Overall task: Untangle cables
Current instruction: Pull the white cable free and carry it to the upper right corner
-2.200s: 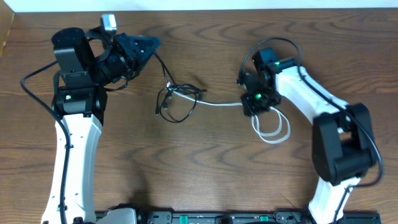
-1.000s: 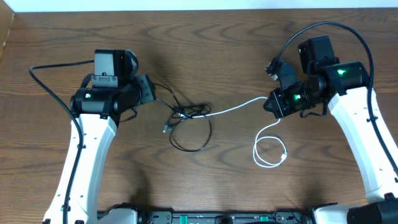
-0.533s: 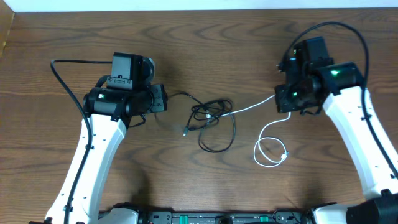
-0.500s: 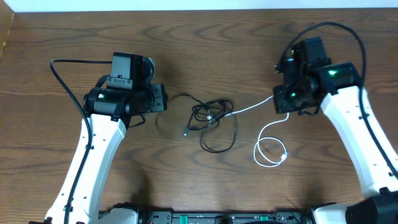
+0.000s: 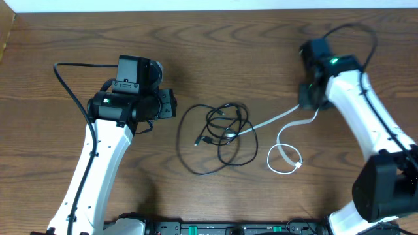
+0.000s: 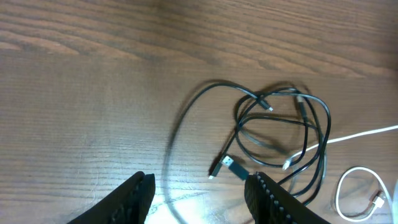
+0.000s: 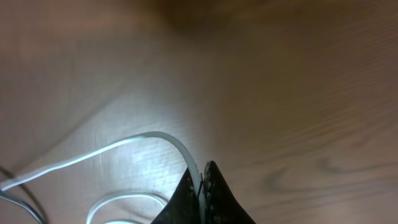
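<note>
Tangle of black cable [image 5: 222, 127] sits mid-counter [image 5: 209, 52], just right of the spread left pincer [image 6: 200, 182], the nearer one; white cable [image 5: 274, 119] runs diagonally from it to the right pincer [image 7: 202, 173], which pinches it.

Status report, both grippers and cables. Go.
Left gripper open, holding nothing. Right gripper shut on white cable. White cable runs into black cable loops, not untangled.

Robot lab, wood-grain table [image 5: 215, 46], white arms [image 5: 98, 156] (two)
</note>
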You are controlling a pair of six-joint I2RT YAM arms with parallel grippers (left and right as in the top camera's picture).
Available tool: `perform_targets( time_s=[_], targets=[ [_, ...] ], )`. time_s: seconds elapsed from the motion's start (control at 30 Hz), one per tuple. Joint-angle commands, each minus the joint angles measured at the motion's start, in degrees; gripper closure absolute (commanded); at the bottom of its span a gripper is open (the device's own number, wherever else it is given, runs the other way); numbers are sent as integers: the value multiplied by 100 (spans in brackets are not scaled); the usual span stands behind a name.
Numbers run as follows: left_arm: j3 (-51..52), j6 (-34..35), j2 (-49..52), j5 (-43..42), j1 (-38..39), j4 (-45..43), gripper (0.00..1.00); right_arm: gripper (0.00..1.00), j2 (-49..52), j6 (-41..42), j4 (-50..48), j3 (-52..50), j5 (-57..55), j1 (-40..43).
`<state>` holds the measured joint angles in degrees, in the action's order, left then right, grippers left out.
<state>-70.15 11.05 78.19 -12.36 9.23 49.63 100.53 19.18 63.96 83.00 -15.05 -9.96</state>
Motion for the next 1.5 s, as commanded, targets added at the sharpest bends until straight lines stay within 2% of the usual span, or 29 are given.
perform_targets(
  time_s=[0.0, 0.07, 0.13, 0.23, 0.3, 0.37, 0.5, 0.83, 1.0, 1.27, 1.47],
  targets=[
    [-131, -72, 44, -66, 11, 26, 48, 99, -481, 315, -72, 1137, -562, 306],
    [-133, -72, 44, -63, 11, 26, 48, 99, -590, 11, -219, 1694, -444, 376],
    [-133, -72, 44, -63, 11, 26, 48, 99, -715, -837, -557, 2232, 168, 391],
    [-133, -72, 44, -63, 11, 24, 48, 99, -876, -2376, -883, 2815, 2155, 339],
    [-131, -72, 44, -63, 11, 24, 48, 99, -942, -2861, -901, 3005, 3051, 262],
    [-131, -72, 44, -66, 11, 28, 48, 99, -957, -2717, -968, 3058, 2837, 236],
    [-133, -72, 44, -63, 11, 20, 48, 99, -881, -2264, -1469, 3056, 1718, 348],
    [-133, -74, 44, -61, 11, -4, 48, 99, -363, -2247, -2914, 3056, -251, 876],
    [-133, -72, 44, -63, 11, -2, 48, 99, 146, -2568, -3265, 3056, -243, 1296],
    [-131, -70, 48, -66, 11, -184, 48, 99, 866, -2599, -4052, 3136, 859, 2433],
    [-133, -68, 48, -66, 11, -474, 48, 99, 1215, -2771, -4304, 4122, 824, 2852]
  ],
)
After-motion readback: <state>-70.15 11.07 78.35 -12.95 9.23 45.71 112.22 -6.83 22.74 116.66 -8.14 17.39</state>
